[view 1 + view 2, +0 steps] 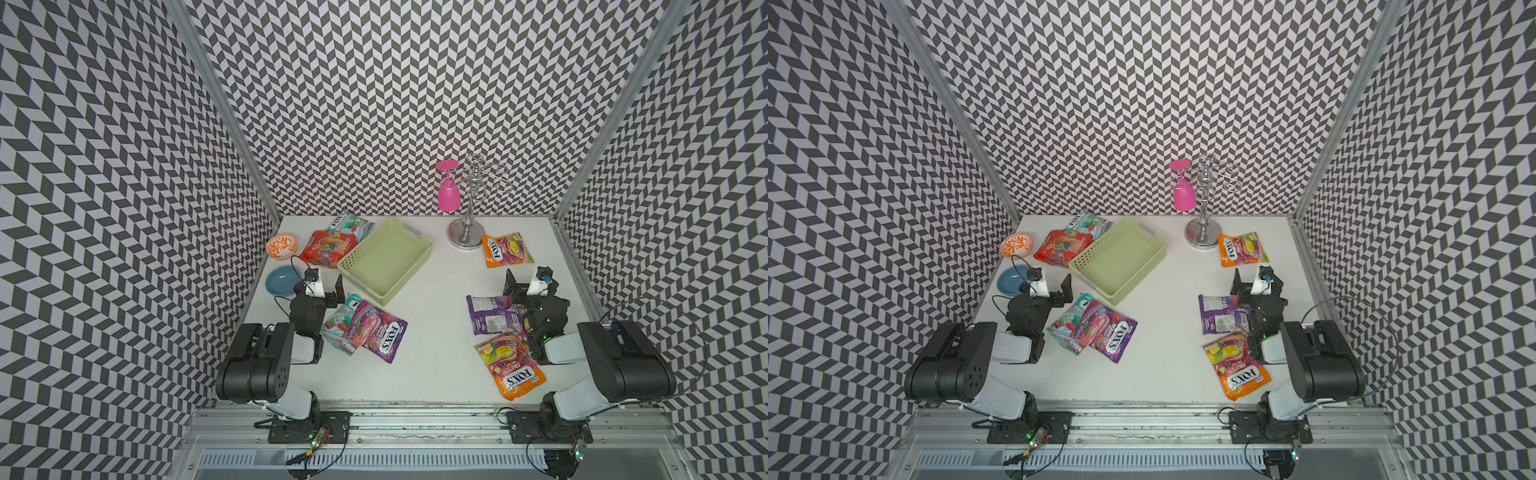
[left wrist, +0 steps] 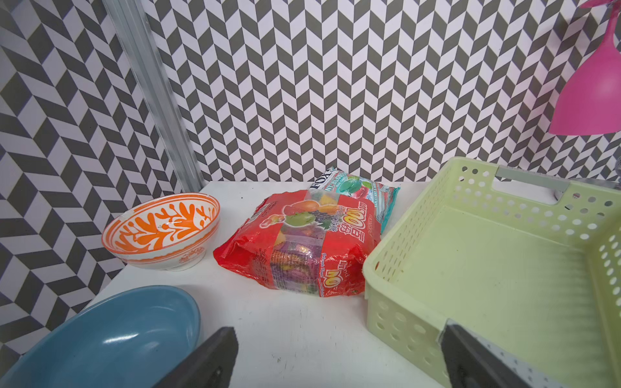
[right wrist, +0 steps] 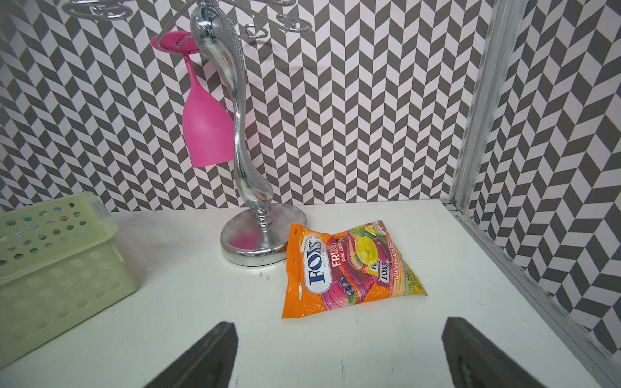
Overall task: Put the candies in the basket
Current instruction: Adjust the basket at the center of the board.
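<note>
Candies (image 1: 513, 370) lie on the table (image 1: 436, 374) outside the basket (image 1: 390, 257): a red bag (image 1: 328, 248) and a teal bag (image 1: 351, 224) just beside it, a purple bag (image 1: 380, 334) near my left claw (image 1: 336, 292), an orange bag (image 1: 505, 249) beyond my right claw (image 1: 512, 288). Both my claws gape wide, gripping nothing. The basket sits askew, nearer my left claw.

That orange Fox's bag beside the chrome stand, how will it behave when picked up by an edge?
Probably floppy: the orange bag is thin, wrinkled film and bulges unevenly, so it may sag. Its glossy surface looks slippery. Lying flat, it is unlikely to roll.
</note>
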You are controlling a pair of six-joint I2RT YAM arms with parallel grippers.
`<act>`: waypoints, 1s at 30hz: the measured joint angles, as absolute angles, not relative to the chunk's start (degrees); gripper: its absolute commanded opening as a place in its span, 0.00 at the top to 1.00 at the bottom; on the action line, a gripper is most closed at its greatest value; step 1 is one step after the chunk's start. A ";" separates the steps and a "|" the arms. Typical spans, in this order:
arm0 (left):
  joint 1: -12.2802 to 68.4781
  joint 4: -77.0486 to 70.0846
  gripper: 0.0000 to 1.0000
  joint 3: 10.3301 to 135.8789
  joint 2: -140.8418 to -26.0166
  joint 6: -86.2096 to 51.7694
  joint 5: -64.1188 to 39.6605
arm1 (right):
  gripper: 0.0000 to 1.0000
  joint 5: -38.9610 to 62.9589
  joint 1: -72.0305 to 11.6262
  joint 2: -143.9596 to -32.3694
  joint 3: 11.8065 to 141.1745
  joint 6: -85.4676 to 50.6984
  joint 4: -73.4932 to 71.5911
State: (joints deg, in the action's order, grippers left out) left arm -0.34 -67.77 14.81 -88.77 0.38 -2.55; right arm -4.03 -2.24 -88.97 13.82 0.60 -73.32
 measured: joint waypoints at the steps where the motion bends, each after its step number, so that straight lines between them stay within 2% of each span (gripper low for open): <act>1: -0.34 -67.77 0.01 14.81 -88.77 0.38 -2.52 | 0.01 -4.03 -2.24 -88.97 13.82 0.62 -73.32; 22: 0.14 -67.40 0.01 14.92 -88.66 0.43 -1.58 | 0.01 -4.01 -2.22 -88.97 13.82 0.62 -73.32; 26: 0.36 -59.46 0.01 18.85 -85.80 1.02 -1.78 | 0.01 -5.08 -2.24 -88.18 13.96 0.40 -71.79; 30: 0.40 -50.37 0.01 25.36 -81.89 2.55 -2.15 | 0.01 -5.93 -2.24 -82.48 16.34 0.32 -63.18</act>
State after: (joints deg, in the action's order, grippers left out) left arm 0.40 -50.37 25.36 -81.89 2.55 -2.15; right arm -5.93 -2.24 -82.48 16.34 0.32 -63.18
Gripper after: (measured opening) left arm 0.992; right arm 0.993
